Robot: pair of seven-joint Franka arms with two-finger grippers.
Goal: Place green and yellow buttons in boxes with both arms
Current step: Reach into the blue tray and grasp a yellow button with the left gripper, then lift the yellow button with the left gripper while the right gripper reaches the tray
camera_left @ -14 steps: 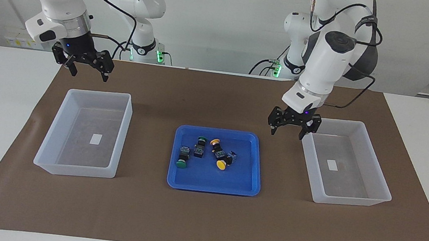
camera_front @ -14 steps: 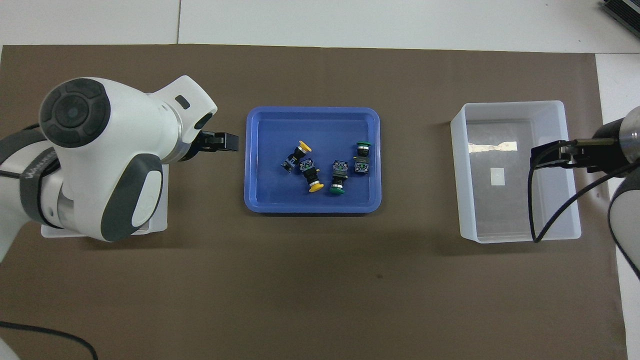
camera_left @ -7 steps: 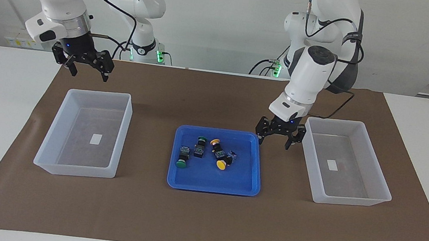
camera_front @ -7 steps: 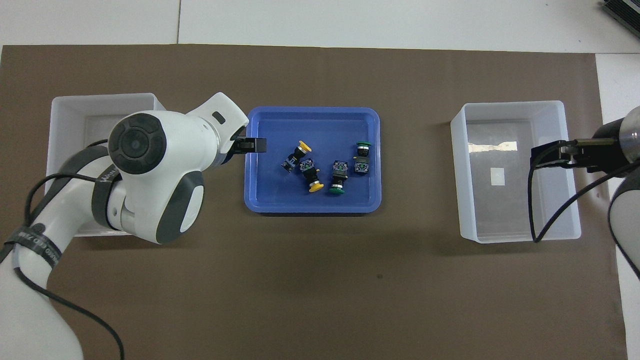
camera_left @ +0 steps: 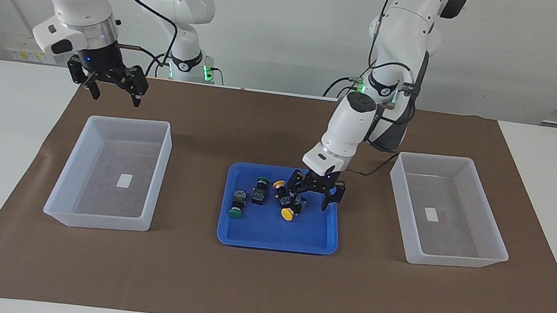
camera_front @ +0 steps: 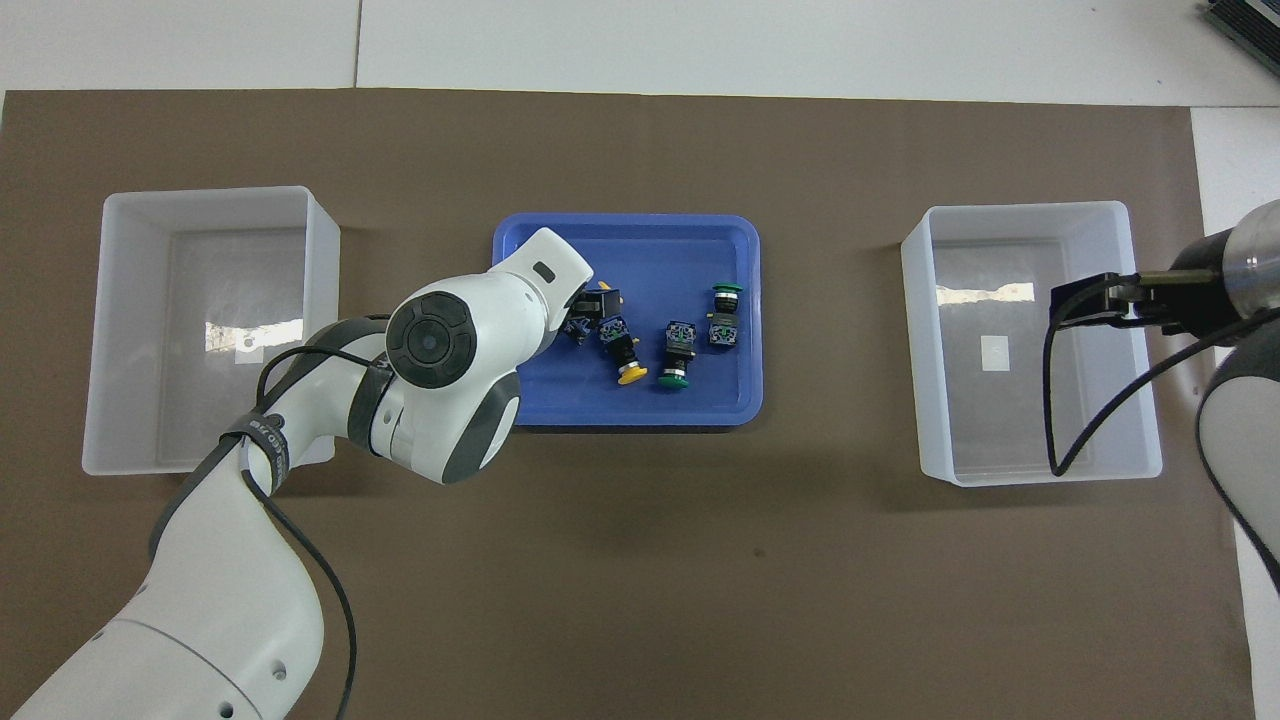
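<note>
Four buttons lie in the blue tray: a green one, a second green one, a yellow one and a yellow one. In the overhead view the two green ones and one yellow one show clearly; the other yellow one is partly hidden under my left wrist. My left gripper is open, low over the tray beside the yellow buttons. My right gripper is open and empty, waiting high in the air. Both boxes are empty.
The tray sits mid-table between the two boxes on a brown mat. White table surface surrounds the mat.
My left arm has swung from beside its box to over the tray and come down toward the yellow buttons. The right arm has not moved. The buttons have not moved.
</note>
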